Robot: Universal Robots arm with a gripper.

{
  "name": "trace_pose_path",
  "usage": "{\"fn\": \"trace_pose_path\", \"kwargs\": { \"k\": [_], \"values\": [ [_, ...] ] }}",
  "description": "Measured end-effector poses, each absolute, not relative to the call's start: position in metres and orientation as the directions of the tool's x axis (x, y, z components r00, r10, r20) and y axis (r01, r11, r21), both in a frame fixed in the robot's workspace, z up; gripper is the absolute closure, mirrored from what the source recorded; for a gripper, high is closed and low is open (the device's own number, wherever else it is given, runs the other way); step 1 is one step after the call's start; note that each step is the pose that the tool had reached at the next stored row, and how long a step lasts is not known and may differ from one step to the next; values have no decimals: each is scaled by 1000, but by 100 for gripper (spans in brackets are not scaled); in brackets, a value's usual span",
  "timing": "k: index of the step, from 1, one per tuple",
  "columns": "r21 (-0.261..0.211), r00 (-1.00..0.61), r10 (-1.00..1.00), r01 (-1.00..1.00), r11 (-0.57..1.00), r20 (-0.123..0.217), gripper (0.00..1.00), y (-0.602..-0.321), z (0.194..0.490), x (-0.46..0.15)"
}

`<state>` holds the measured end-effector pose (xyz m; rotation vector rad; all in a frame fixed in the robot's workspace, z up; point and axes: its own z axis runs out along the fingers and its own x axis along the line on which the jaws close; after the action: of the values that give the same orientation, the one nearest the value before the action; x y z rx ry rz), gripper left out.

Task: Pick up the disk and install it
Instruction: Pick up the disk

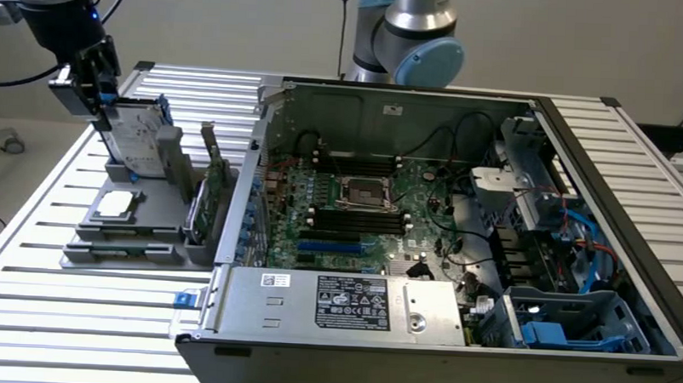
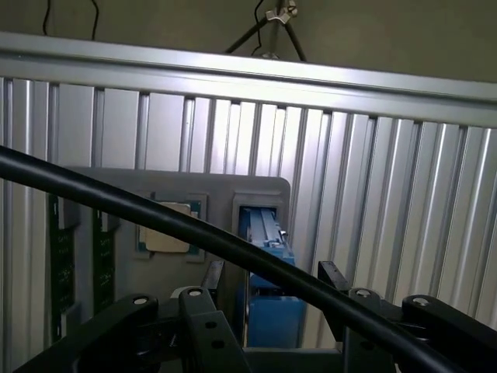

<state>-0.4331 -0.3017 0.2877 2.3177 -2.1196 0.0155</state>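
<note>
Gripper hangs released at upper left of the exterior view, just over the disk; the disk stands upright in a grey holder. So its top edge is reachable.

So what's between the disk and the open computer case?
In the exterior view, a green circuit card stands upright in the grey holder between the disk and the case.

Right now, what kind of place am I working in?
Probably a robotics lab bench set up for computer assembly: a slatted aluminium table, an open computer case with its motherboard bare, and a grey fixture holding the disk and other parts.
</note>
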Motion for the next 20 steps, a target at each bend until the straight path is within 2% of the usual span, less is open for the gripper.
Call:
{"fn": "trace_pose_path", "kwargs": {
  "k": [20],
  "values": [
    [-7,71,-997,-997,-71,-15,40,-305,284,-433]
  ]
}}
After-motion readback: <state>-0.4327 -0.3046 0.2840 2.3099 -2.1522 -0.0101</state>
